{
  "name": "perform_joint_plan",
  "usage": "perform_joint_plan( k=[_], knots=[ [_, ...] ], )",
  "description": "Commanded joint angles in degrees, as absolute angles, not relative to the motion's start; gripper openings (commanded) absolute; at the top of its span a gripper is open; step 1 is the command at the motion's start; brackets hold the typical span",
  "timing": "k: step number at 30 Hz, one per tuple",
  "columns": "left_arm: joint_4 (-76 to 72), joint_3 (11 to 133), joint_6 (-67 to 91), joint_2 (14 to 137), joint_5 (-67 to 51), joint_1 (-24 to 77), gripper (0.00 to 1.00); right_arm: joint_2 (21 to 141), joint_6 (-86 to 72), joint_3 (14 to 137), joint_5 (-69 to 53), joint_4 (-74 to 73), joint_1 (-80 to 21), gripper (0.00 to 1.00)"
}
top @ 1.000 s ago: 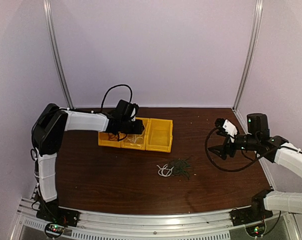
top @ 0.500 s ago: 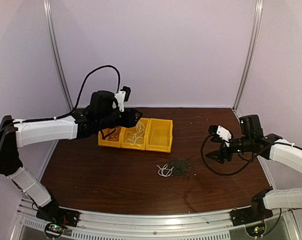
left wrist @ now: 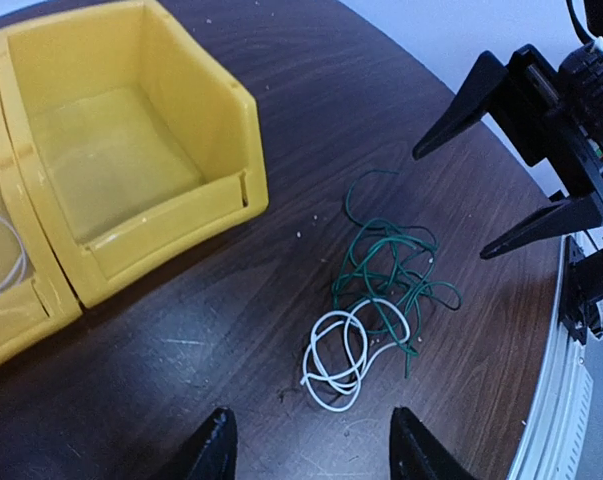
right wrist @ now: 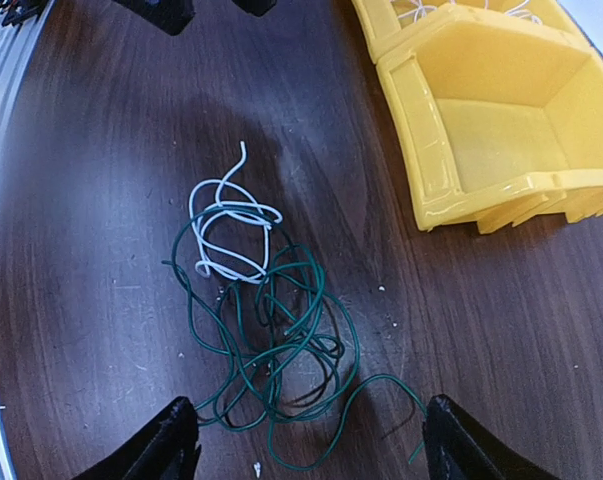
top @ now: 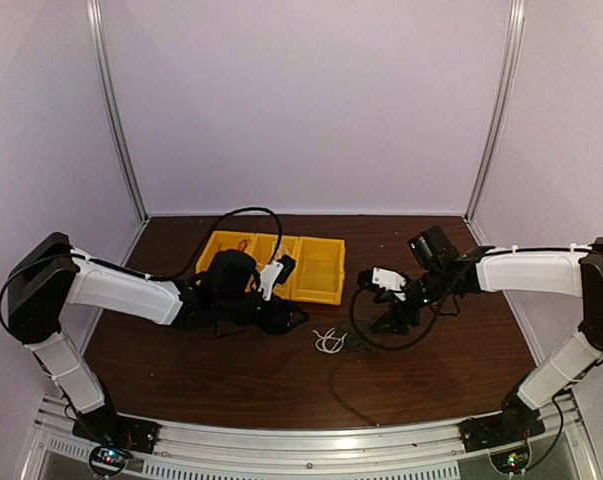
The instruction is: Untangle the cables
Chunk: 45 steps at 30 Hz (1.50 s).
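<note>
**Dark wood table, a small tangle lying between two spread grippers**

Pale lilac walls point(top: 301, 100) are enclosing the brown table point(top: 181, 370). At the left, the left arm is stretching low across the surface, just in front of the yellow bin point(top: 319, 296). The bin is sitting toward the back with its three compartments side by side, and another white wire point(left wrist: 3, 262) is lying in the middle one. The left gripper point(top: 295, 318) is hovering near the table with its jaws standing apart and holding nothing; its two dark fingertips point(left wrist: 216, 450) are framing the tangle from that side.

In front of the bin's right end and a short way from it, the cables are resting on bare wood. The white cable point(left wrist: 336, 360) is curling in a few loops, and the green cable point(left wrist: 391, 265) is sprawling in looser coils, the two overlapping where they meet.

Just beyond, the right gripper point(left wrist: 451, 205) is hanging close above the tangle – jaws wide, gripping nothing – with both cables lying between its fingers in its own wrist view.
</note>
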State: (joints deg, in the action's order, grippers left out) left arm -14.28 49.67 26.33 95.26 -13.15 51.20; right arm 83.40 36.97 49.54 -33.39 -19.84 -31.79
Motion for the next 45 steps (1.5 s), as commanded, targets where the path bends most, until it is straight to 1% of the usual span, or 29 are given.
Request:
perform_joint_plan(
  k=[1, 6, 9, 14, 21, 23, 26, 30, 36, 37, 38, 40, 42, 44, 45],
  knots=[
    [-22.17, 48.86, 33.83, 99.09, -18.18, 50.98, 0.53, 90.34, 37.49, 53.08, -32.42, -20.04, -32.87, 0.77],
    [-24.23, 50.62, 36.84, 104.79, -20.51, 50.98, 0.52, 94.01, 36.48, 54.26, -29.04, -17.86, -34.32, 0.76],
    [-24.85, 51.49, 37.83, 107.85, -21.2, 50.92, 0.49, 95.77, 36.33, 55.25, -28.05, -17.89, -34.62, 0.75],
    [-28.3, 51.25, 38.94, 110.12, -22.25, 50.89, 0.39, 97.41, 36.38, 54.26, -27.39, -16.8, -35.13, 0.74],
    [-35.47, 51.21, 42.0, 112.93, -26.11, 50.8, 0.31, 97.24, 36.3, 53.88, -27.22, -16.32, -35.16, 0.73],
    [-36.45, 51.6, 42.39, 113.57, -26.4, 50.67, 0.26, 97.3, 36.3, 53.79, -27.2, -16.35, -35.16, 0.73],
    [-37.83, 51.74, 42.95, 113.97, -26.12, 50.37, 0.13, 97.54, 36.3, 53.7, -27.25, -16.3, -35.16, 0.72],
    [-38.11, 52.36, 43.13, 114.52, -27.08, 50.0, 0.0, 97.64, 36.13, 53.57, -27.21, -16.25, -35.15, 0.72],
    [-38.6, 51.65, 42.65, 114.11, -27.32, 49.86, 0.0, 98.44, 36.53, 53.27, -27.35, -16.41, -35.16, 0.7],
    [-38.52, 51.58, 42.47, 113.53, -27.3, 49.84, 0.0, 98.7, 36.7, 53.2, -27.47, -16.6, -35.11, 0.67],
    [-38.07, 51.47, 42.08, 112.73, -27.31, 49.65, 0.0, 99.06, 36.84, 53.25, -27.71, -16.84, -35.15, 0.62],
    [-35.92, 51.35, 40.35, 109.15, -26.5, 49.3, 0.0, 100.12, 37.36, 53.77, -28.41, -17.97, -35.16, 0.42],
    [-31.23, 52.19, 37.46, 104.59, -25.12, 48.86, 0.0, 101.32, 37.53, 54.04, -28.65, -18.7, -35.16, 0.19],
    [-24.48, 54.56, 34.13, 99.89, -23.17, 48.3, 0.0, 102.27, 37.53, 54.13, -28.21, -18.84, -35.16, 0.02],
    [-21.0, 55.81, 32.57, 97.63, -21.88, 47.92, 0.0, 102.78, 37.57, 54.26, -27.73, -18.93, -35.11, 0.0]
  ],
)
